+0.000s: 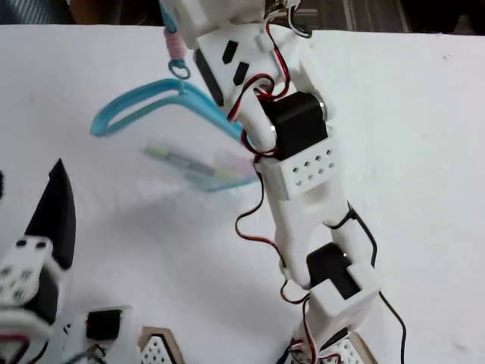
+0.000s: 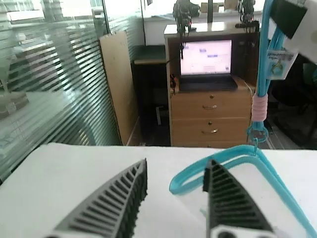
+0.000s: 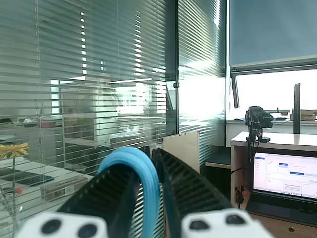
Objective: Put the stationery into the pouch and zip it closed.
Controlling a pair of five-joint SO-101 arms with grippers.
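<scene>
Clear pouch (image 1: pixel 125 106) w/ blue rim hangs tilted from its strap over white table (image 1: pixel 424 114), mid-left, partly under R arm's forearm. Stationery (image 1: pixel 189 165), a few pale pens, is inside it, seen thru the clear wall. Rim end nearest L arm looks gaped; can't tell how far zip is run. Blue strap (image 2: pixel 262 74) w/ pink wrap and metal ring (image 1: pixel 179 70) runs up from pouch corner to R gripper (image 3: pixel 151 153) above table's far edge. R fingers are pinched tight on strap loop. L gripper (image 2: pixel 177 163) sits low over table just short of rim, fingers spread apart, holding nothing; touching rim or not, can't tell.
</scene>
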